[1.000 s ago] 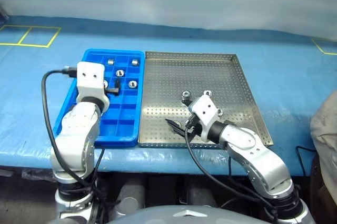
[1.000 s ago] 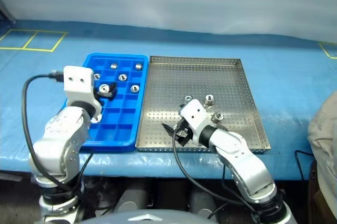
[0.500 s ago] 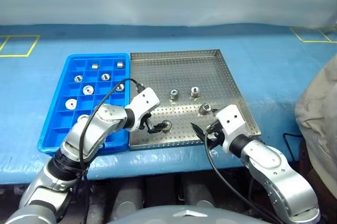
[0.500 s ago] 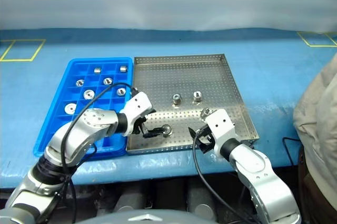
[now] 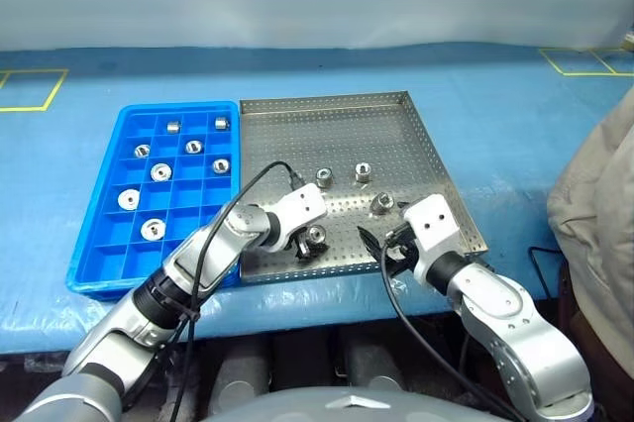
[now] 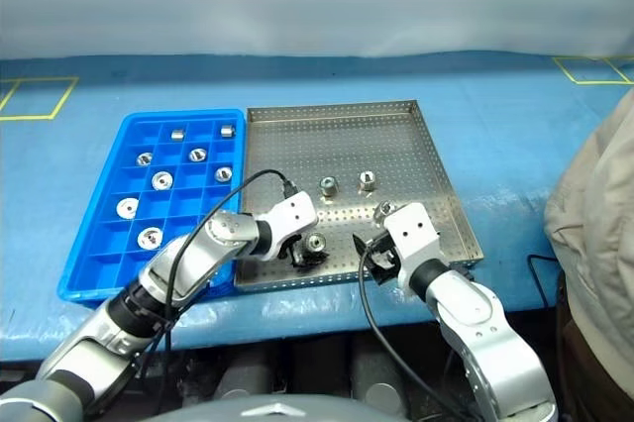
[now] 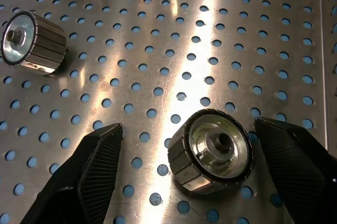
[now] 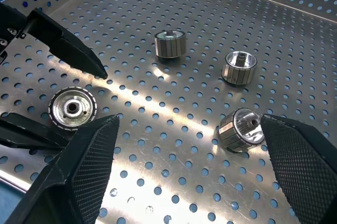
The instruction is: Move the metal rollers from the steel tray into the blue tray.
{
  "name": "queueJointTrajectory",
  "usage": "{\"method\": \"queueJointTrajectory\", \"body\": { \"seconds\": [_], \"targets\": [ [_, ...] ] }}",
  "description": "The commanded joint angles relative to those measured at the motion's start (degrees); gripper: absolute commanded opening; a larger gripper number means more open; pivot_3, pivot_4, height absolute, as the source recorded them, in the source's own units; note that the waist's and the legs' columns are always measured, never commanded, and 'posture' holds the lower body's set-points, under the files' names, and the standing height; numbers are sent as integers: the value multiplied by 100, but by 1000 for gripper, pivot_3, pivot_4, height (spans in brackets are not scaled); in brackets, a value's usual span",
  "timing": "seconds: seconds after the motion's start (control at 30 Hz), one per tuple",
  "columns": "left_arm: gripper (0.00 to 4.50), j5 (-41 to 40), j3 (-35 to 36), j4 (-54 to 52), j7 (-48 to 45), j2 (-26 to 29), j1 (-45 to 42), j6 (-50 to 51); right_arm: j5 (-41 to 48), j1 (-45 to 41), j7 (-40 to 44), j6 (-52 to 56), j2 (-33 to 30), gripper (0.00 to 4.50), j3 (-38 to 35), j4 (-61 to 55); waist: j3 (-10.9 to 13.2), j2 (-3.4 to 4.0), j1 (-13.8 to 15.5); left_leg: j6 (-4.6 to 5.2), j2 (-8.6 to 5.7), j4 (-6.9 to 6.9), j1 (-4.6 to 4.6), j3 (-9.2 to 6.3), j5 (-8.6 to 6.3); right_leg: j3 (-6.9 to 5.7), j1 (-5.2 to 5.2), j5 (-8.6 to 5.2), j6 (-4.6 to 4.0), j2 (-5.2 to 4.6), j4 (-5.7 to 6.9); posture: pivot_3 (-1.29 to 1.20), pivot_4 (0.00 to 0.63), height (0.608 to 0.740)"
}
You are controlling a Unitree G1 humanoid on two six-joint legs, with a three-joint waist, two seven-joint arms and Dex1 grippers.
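Steel tray (image 5: pixel 396 135): a perforated metal tray with a low rim, set on a blue table cover (image 5: pixel 515 115), its long side touching the blue tray (image 5: pixel 94 244) to its left. Rollers on the steel tray: four are seen. Two stand near the middle, one (image 5: pixel 323 176) beside the other (image 5: pixel 364 171); a third (image 5: pixel 382 203) lies tilted on its side toward the right arm; a fourth (image 5: pixel 316 236) rests close to the near rim with its flat face turned sideways. Rollers in the blue tray: eight are counted, each in its own square compartment, all in the far and middle rows, among them one (image 5: pixel 159 171) near the centre and one (image 5: pixel 151 229) nearest the front. Left gripper (image 7: pixel 174 155): lowered onto the steel tray, fingers spread wide, the fourth roller (image 7: pixel 211 149) lying between them; it sits just beside the finger (image 7: pixel 295 166) on one side and well apart from the other, with no pinch seen. Right gripper (image 8: pixel 184 145): held low over the near right part of the steel tray, fingers spread wide, nothing gripped; the tilted roller (image 8: pixel 241 128) lies near one of its fingers (image 8: pixel 303 161). A person's pale sleeve (image 5: pixel 599 204) is seen at the right edge.
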Motion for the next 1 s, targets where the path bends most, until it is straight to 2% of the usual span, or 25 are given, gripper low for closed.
{"method": "queueJointTrajectory", "body": {
  "seconds": [0.03, 0.13, 0.33, 0.47, 0.6, 0.8, 1.0],
  "targets": [
    [4333, 79, 4, -161, -69, 75, 47, 39, -18, -101, 6, -49, 9, 4500, 10, -63, 0, 1, 4, 0, 0, 0, 0, 0, 0, 0, 0, 0, 0, 0, 0, -96, 150, 740],
    [3719, 46, 306, -207, 141, -82, 153, 94, -14, -178, 50, -62, -14, 4500, 51, 4, 0, 1, 10, 1, -1, 0, -2, 1, -1, 1, 0, 2, 3, -2, -2, -80, 150, 740],
    [1815, 35, 708, -283, 517, -375, 330, 174, 4, -340, 128, -91, -22, 4500, 136, 131, -1, 1, 43, 2, -2, 5, -1, 1, -1, 2, 1, 5, 7, -2, 0, -46, 150, 740],
    [1820, 75, 797, -396, 655, -411, 422, 236, -1, -453, 190, -94, -34, 4500, 206, 213, -1, 1, 65, 2, -2, 5, -1, 1, -1, 2, 1, 6, 9, -1, 0, -33, 150, 740],
    [1820, 32, 1374, -729, 1112, -633, 606, 341, 16, -562, 250, -101, -37, 4500, 261, 263, -1, 1, 107, 2, -2, 4, -2, 1, -1, 2, 1, 7, 10, -2, -1, 0, 150, 740],
    [1820, 385, 2733, -1610, 2623, -1359, 1219, 695, 94, -985, 559, -213, -13, 4500, 569, 539, 0, 0, 157, 2, 0, 5, 1, -1, -1, 3, 4, 10, 15, 0, 1, 103, 150, 740],
    [1820, 902, 3188, -2791, 3836, -2143, 2136, 1010, 154, -1735, 1032, -514, 172, 4500, 1071, 1221, 0, -2, 409, 2, -6, 5, 0, -6, 0, 1, 9, 14, 19, -2, -2, 230, 150, 740]
  ]
}}
